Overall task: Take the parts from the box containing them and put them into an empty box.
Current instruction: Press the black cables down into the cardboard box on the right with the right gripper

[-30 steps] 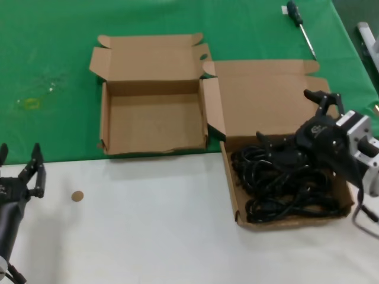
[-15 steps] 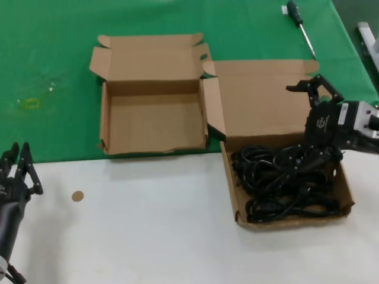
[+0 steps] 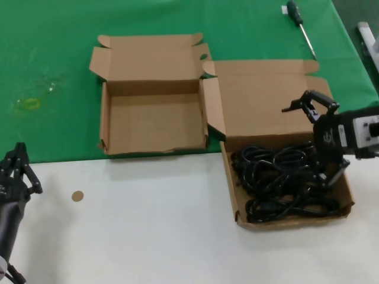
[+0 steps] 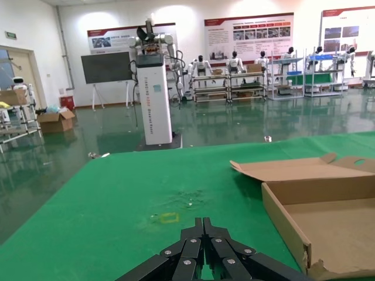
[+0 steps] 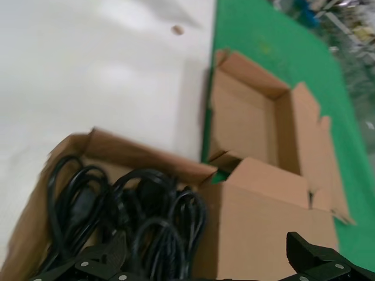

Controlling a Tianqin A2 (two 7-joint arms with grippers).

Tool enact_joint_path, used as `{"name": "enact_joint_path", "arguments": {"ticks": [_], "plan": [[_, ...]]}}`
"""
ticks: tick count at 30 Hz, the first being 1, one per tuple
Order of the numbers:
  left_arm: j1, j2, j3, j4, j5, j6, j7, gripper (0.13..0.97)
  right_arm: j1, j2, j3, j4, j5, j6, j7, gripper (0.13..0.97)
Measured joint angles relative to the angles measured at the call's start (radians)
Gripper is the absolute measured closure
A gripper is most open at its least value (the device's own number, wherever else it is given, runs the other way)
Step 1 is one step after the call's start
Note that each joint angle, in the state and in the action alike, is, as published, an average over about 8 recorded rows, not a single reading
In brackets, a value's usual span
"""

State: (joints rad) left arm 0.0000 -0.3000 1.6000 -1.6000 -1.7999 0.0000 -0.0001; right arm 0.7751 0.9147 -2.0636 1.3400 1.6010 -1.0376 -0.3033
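Black coiled power cords (image 3: 278, 183) lie heaped in the larger cardboard box (image 3: 349, 198) at the right, its wide lid (image 3: 266, 100) laid back on the green cloth. My right gripper (image 3: 311, 142) is open at the box's right side; one finger (image 3: 302, 103) hangs over the lid and the other (image 3: 333, 174) reaches down among the cords. In the right wrist view the gripper (image 5: 202, 263) straddles the cords (image 5: 146, 211) and holds nothing. The smaller empty box (image 3: 157, 121) stands open to the left. My left gripper (image 3: 18, 163) is shut and empty at the near left, and it also shows in the left wrist view (image 4: 204, 225).
A black-handled screwdriver (image 3: 301, 26) lies on the green cloth at the far right. A small brown disc (image 3: 77, 196) sits on the white surface near my left gripper. A metal piece (image 3: 367, 35) shows at the right edge. The two boxes touch at their flaps.
My right gripper has swung from lying across the cords toward the box's right side and turned, one finger now over the lid. My left gripper has shut and stayed in place.
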Motion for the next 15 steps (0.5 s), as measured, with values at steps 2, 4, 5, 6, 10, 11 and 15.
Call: {"name": "enact_joint_path", "arguments": {"ticks": [2,4,5,6,10,11,15], "plan": [[0.000,0.000,0.000,0.000,0.000,0.000,0.000,0.941,0.016,-0.006,-0.006,-0.011,-0.021,-0.029,-0.015,0.129],[0.000,0.000,0.000,0.000,0.000,0.000,0.000,0.945,0.028,-0.012,-0.011,-0.022,-0.039,-0.052,-0.029,0.129],[0.000,0.000,0.000,0.000,0.000,0.000,0.000,0.945,0.032,-0.016,-0.012,-0.027,-0.047,-0.061,-0.036,0.129],[0.000,0.000,0.000,0.000,0.000,0.000,0.000,0.945,0.036,-0.021,-0.013,-0.033,-0.055,-0.068,-0.042,0.129],[0.000,0.000,0.000,0.000,0.000,0.000,0.000,0.945,0.044,-0.040,-0.016,-0.057,-0.081,-0.084,-0.070,0.129],[0.000,0.000,0.000,0.000,0.000,0.000,0.000,0.945,0.045,-0.045,-0.017,-0.063,-0.086,-0.087,-0.077,0.129],[0.000,0.000,0.000,0.000,0.000,0.000,0.000,0.945,0.045,-0.060,-0.021,-0.082,-0.108,-0.097,-0.100,0.131]]}}
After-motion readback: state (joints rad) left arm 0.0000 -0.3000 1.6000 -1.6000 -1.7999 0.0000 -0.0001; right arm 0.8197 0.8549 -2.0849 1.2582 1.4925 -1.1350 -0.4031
